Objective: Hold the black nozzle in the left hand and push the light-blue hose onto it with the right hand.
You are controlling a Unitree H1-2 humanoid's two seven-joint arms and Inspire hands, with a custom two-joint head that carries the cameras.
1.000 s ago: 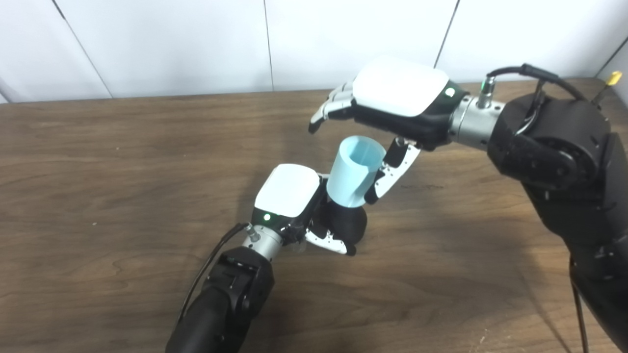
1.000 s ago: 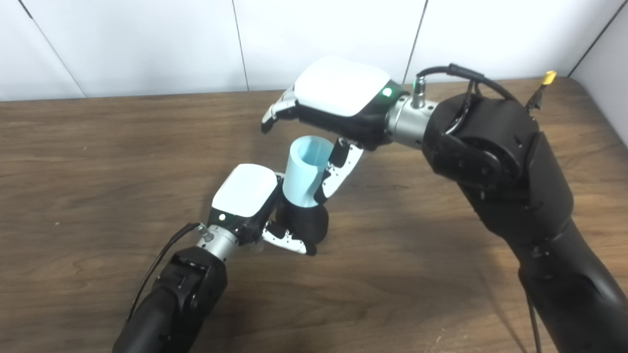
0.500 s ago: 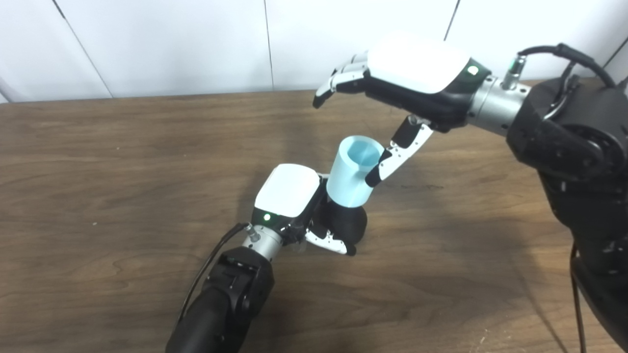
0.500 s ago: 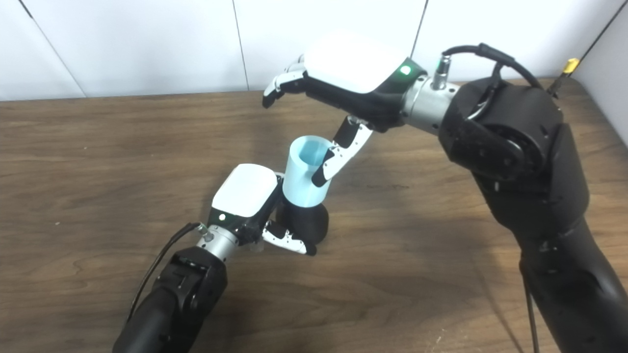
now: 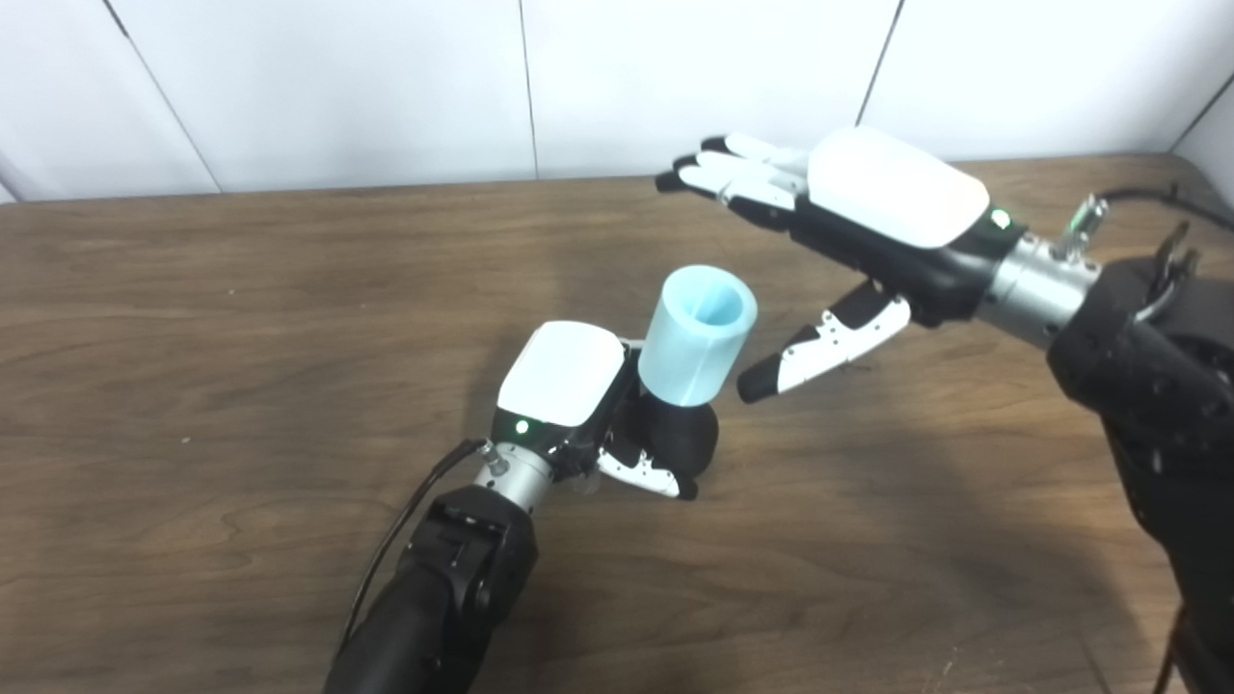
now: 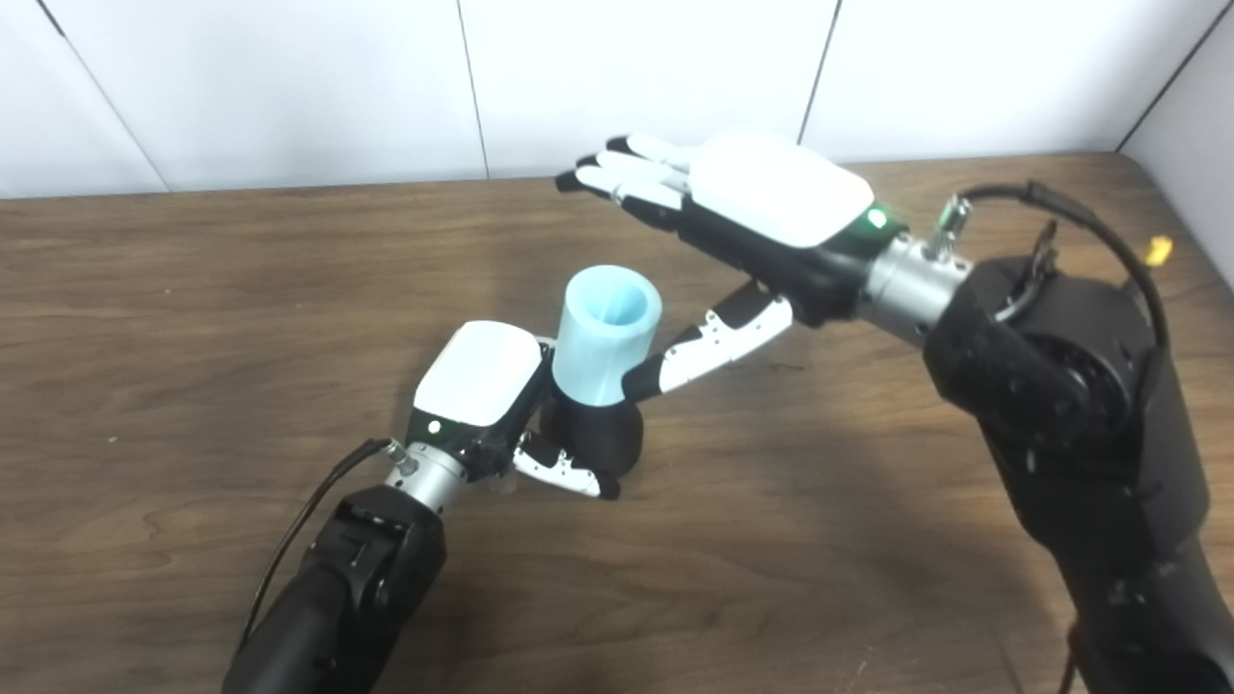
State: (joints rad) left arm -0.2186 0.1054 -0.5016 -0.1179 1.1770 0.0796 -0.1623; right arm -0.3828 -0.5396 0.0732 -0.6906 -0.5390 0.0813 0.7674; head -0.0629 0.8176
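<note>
**Item: light-blue hose seated on black nozzle; right hand released**

Change: the right hand [image 5: 868, 217] has let go and drawn back toward the table's [image 5: 193, 337] right edge, fingers spread and extended, thumb pointing at the light-blue hose [image 5: 696, 333] without touching. This suggests the push is finished.

Condition: short, open-mouthed tube, tilted, its lower end sleeved over the black nozzle [image 5: 683, 439]. Location: mid-table. The left hand [image 5: 578, 400] has its fingers wrapped around the nozzle.
</note>
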